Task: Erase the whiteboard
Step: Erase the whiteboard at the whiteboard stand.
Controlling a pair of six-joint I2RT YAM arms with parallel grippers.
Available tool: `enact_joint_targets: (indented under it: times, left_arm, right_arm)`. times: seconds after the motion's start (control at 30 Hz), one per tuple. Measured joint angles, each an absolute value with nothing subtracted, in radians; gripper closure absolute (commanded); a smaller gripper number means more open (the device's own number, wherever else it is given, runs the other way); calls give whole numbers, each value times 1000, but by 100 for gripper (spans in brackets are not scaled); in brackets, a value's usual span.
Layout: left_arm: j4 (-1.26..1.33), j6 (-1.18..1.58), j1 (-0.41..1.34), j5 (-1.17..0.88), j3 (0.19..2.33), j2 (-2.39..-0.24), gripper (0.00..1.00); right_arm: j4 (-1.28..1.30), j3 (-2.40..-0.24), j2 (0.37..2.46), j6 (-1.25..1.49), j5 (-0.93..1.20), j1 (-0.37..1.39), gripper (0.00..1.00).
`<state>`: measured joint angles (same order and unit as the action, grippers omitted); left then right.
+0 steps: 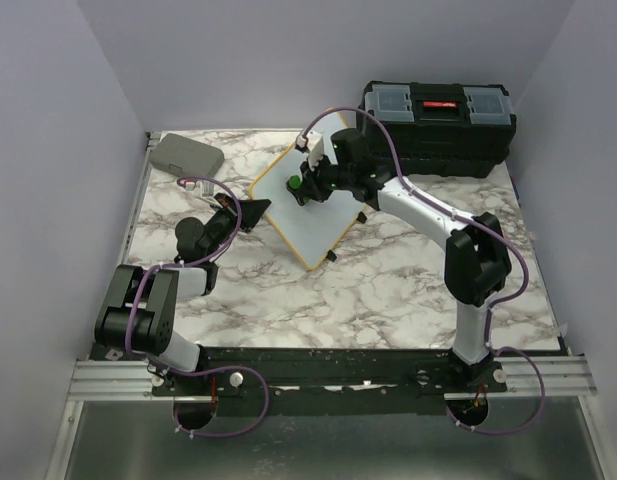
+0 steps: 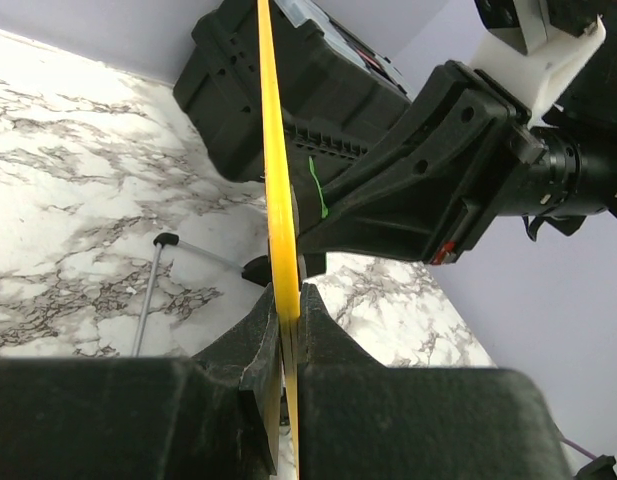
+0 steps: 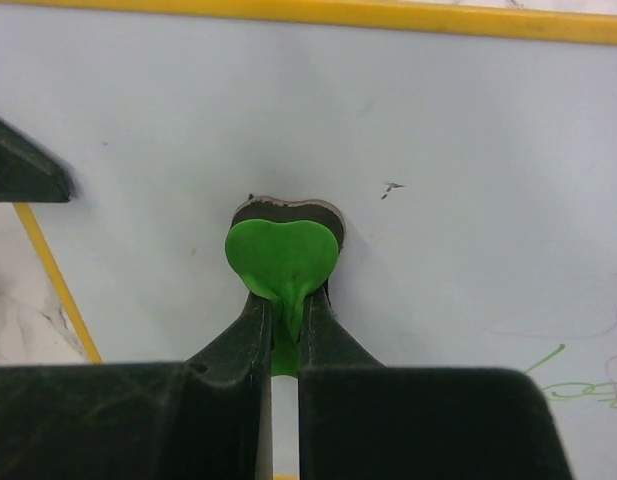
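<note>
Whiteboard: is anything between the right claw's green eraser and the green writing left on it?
Nothing visible. The right claw holds the eraser against the whiteboard, and only bare board lies between it and the green writing.

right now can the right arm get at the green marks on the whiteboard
Probably yes. The right gripper holds its green eraser against the whiteboard, and the green marks lie on the same face off to one side, with nothing between. The left gripper clamps the board's edge.
</note>
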<state>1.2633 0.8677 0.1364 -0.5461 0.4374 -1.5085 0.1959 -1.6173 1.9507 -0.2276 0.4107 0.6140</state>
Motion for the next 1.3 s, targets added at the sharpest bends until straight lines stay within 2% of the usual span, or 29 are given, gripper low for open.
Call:
enact_joint_targets:
  times: [0.27,0.53,0.83,1.3]
  left_arm:
    - [1263,867,136,-547,439,-1509,100]
    - [1258,868,136,-551,445,-1509,100]
    - [1260,867,136,-554,445,-1509,100]
    - [1256,864,136,-555,445,-1509,100]
  right_arm:
    - [192,-1765,2032,-142,355,525,99]
    - [157,-1783,2076,-139,373,443,99]
    - [113,-1600,1994,-220,491,461,99]
    - [57,-1391,1922,-245,528,468,99]
